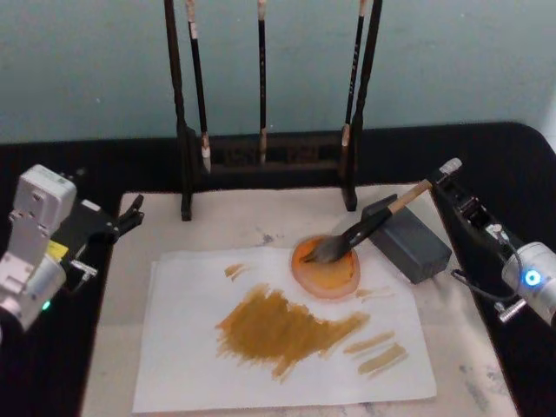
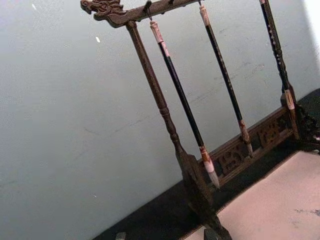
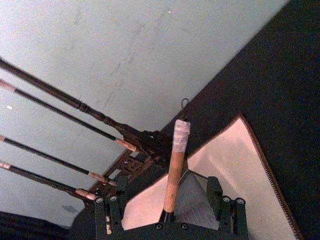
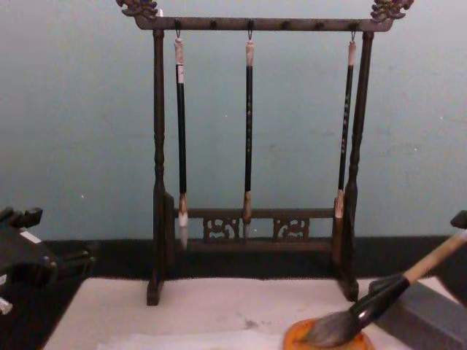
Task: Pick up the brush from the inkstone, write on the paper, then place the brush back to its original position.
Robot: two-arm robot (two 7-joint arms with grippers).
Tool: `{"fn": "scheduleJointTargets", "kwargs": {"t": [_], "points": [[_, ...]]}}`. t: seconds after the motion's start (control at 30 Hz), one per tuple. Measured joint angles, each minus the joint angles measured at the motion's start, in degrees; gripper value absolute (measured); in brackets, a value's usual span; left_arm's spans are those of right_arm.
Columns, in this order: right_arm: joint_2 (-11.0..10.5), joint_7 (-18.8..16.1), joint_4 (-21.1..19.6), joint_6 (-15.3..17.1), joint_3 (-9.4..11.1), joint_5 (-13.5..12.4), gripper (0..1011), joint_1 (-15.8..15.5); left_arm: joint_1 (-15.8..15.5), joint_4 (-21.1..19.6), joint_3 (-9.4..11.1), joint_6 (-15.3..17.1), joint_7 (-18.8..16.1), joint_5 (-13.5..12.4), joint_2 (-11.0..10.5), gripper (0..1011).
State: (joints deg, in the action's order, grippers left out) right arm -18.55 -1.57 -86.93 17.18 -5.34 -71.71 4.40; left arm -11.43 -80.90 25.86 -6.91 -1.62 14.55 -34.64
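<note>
A pale blue-green wall (image 1: 87, 69) backs a black table (image 1: 512, 165) on which a cream felt mat (image 1: 234, 217) is spread.

In the right wrist view the right gripper (image 3: 171, 220) has its fingers to either side of the tan handle of the brush (image 1: 369, 224), wide open and not touching it. The handle runs up and away from them, ending in a white band and a small cord loop. In the head view this gripper sits at the mat's right edge, at the handle's upper end. From there the brush slants down and toward the robot's left, its black ferrule passing over the corner of a grey block (image 1: 408, 236) just beside the gripper, and its grey bristles lying in an orange dish (image 1: 326, 269) of orange-brown colour.

The dish sits on the far right part of the paper (image 1: 182, 347), which bears a broad ochre patch and several short strokes.

Farther back, beyond dish and block, a dark wooden rack (image 4: 157, 182) stands across the mat's far edge with three thin black-shafted brushes (image 4: 249, 131) hanging from its top bar.

The left gripper (image 1: 130, 213) is well apart, parked off the mat's left edge with its dark fingers parted.
</note>
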Motion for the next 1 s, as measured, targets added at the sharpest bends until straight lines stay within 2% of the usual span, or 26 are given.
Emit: {"fn": "scheduleJointTargets", "kwargs": {"t": [0.03,0.07,0.17,0.27,0.33,0.37,0.4,0.43,0.47,0.5,0.6,0.63,0.7,0.73,0.8,0.83,0.9,1.0], "points": [[-0.52,0.25,-1.49,-0.98,-0.43,1.13,1000,-0.87,0.0,0.0,0.0,0.0,0.0,0.0,0.0,1010],[-0.52,0.25,-1.49,-0.98,-0.43,1.13,1000,-0.87,0.0,0.0,0.0,0.0,0.0,0.0,0.0,1010],[-2.21,1.16,-5.11,-4.14,-2.04,5.32,1000,-2.81,0.0,0.0,0.0,0.0,0.0,0.0,0.0,1010],[-3.46,1.84,-7.02,-6.16,-3.42,8.62,1000,-3.63,0.0,0.0,0.0,0.0,0.0,0.0,0.0,1010],[-4.59,2.59,-8.28,-8.11,-4.95,12.29,1000,-4.01,0.0,0.0,0.0,0.0,0.0,0.0,0.0,1010],[-5.41,3.34,-8.81,-9.51,-6.1,15.45,1000,-4.07,0.0,0.0,0.0,0.0,0.0,0.0,0.0,1010],[-5.41,3.34,-8.81,-9.51,-6.1,15.45,1000,-4.07,0.0,0.0,0.0,0.0,0.0,0.0,0.0,1010],[-5.88,4.16,-9.08,-10.68,-7.11,18.97,1000,-4.04,0.0,0.0,0.0,0.0,0.0,0.0,0.0,1010],[-6.07,4.58,-9.09,-11.15,-7.59,20.51,1000,-3.99,0.0,0.0,0.0,0.0,0.0,0.0,0.0,1010],[-6.37,5.62,-9.07,-12.05,-8.54,23.98,1000,-3.75,0.0,0.0,0.0,0.0,0.0,0.0,0.0,1009],[-6.77,7.1,-8.6,-13.26,-10.13,28.92,1000,-3.27,0.0,0.0,0.0,0.0,0.0,0.0,0.0,1010],[-7.02,8.18,-8.2,-14.02,-11.14,32.27,1000,-2.95,0.0,0.0,0.0,0.0,0.0,0.0,0.0,1009],[-7.18,9.34,-7.71,-14.63,-12.13,35.59,1000,-2.61,0.0,0.0,0.0,0.0,0.0,0.0,0.0,1010],[-7.26,10.49,-7.14,-15.15,-13.12,38.64,1000,-2.3,0.0,0.0,0.0,0.0,0.0,0.0,0.0,1010],[-7.21,12.03,-6.36,-15.77,-14.3,42.43,1000,-1.96,0.0,0.0,0.0,0.0,0.0,0.0,0.0,1009],[-7.21,12.03,-6.36,-15.77,-14.3,42.43,1000,-1.96,0.0,0.0,0.0,0.0,0.0,0.0,0.0,1010],[-6.88,14.2,-5.29,-16.55,-15.72,47.3,1000,-1.57,0.0,0.0,0.0,0.0,0.0,0.0,0.0,1010],[-6.59,15.72,-4.38,-17.13,-16.62,50.62,1000,-1.32,0.0,0.0,0.0,0.0,0.0,0.0,0.0,1010]]}}
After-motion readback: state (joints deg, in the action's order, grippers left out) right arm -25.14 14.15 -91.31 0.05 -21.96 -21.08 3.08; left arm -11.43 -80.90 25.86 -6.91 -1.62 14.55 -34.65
